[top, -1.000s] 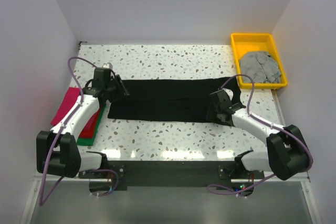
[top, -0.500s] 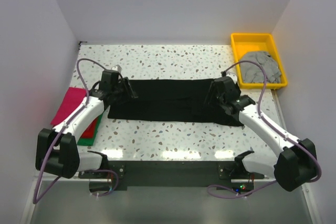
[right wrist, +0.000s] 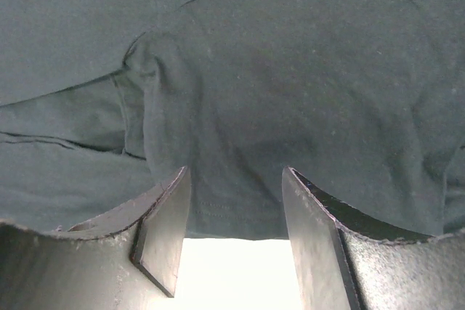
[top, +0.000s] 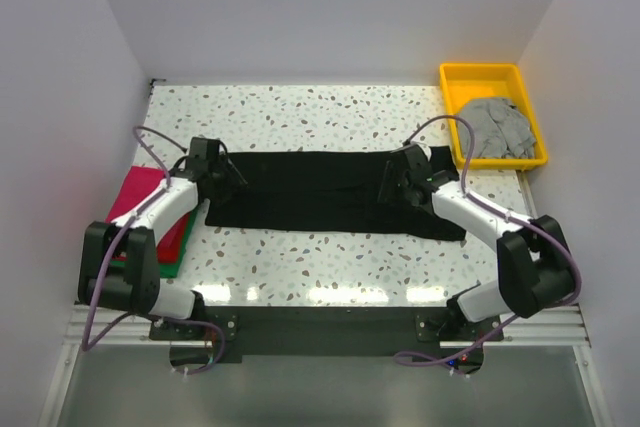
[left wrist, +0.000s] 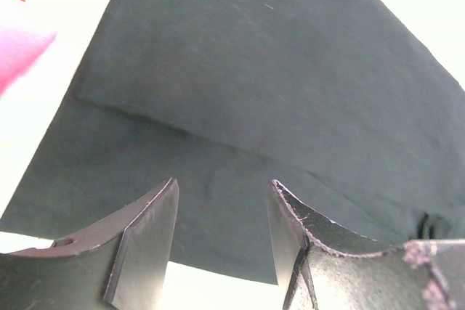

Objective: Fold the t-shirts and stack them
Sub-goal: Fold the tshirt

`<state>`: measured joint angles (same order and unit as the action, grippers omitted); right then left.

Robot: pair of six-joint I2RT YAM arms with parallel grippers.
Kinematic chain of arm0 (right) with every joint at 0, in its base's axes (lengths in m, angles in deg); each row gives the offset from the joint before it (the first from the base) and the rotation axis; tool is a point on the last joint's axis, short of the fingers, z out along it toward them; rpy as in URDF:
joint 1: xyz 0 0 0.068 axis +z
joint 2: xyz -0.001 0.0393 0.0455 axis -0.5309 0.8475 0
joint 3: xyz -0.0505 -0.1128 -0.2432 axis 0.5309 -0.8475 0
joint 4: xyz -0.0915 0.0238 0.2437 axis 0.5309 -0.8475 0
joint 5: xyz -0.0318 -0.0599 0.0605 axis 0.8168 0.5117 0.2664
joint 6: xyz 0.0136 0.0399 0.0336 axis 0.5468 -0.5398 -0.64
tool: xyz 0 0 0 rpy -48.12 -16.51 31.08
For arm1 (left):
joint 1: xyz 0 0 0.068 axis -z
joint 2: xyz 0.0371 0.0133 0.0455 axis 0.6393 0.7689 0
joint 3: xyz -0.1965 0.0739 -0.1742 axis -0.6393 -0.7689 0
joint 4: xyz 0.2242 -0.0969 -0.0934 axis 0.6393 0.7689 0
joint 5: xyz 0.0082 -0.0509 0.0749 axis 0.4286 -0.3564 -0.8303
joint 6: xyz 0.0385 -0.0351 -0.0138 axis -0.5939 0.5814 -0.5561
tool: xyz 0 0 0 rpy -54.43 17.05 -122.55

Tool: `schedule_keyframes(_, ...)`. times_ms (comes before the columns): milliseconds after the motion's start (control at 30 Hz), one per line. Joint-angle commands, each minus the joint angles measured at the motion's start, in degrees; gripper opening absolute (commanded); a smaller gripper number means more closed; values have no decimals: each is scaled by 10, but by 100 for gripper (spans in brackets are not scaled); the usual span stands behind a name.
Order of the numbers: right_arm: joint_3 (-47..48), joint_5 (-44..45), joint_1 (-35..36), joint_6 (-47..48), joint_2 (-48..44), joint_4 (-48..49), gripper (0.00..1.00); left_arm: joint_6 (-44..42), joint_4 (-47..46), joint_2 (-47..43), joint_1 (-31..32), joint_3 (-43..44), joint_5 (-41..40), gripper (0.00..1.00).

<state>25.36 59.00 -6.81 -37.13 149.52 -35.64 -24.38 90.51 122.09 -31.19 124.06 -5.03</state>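
Your left gripper (left wrist: 221,188) hangs with jaws apart and empty over the left end of the black t-shirt (top: 310,192), a flat strip. Your right gripper (right wrist: 236,179), likewise parted and empty, hangs over its right end. You look mid-fold: next, pinch an end's edge and carry it across.

Robot lab cell: bare white walls (top: 330,17) box in speckled table (top: 320,107); mounting rail (top: 330,325) at near edge.

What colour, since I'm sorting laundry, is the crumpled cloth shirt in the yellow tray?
Grey; the grey cloth t-shirt shows best in the top external view.
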Motion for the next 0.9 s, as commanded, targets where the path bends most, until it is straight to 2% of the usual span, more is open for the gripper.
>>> schedule_keyframes(0, 10, -4, -2, 11, 12, 32, 57, 2, -48, 33, -11, 23, 9, 57)
schedule_keyframes(100, 9, -8, -13, 7, 20, 40, 57, -14, -58, 71, 0, 44, 27, 56)
schedule_keyframes(200, 8, -6, -28, 8, 35, 50, 57, -15, -54, 100, 38, 54, 7, 53)
schedule_keyframes(567, 15, -20, -47, 20, 117, 75, 57, 6, -21, 157, 164, 26, -146, 33)
schedule_keyframes(700, 41, -24, -47, 28, 148, 67, 57, 29, -12, 133, 196, -26, -167, 31)
schedule_keyframes(867, 120, -18, -46, 57, 197, 32, 57, 68, 8, 41, 256, -105, -168, 31)
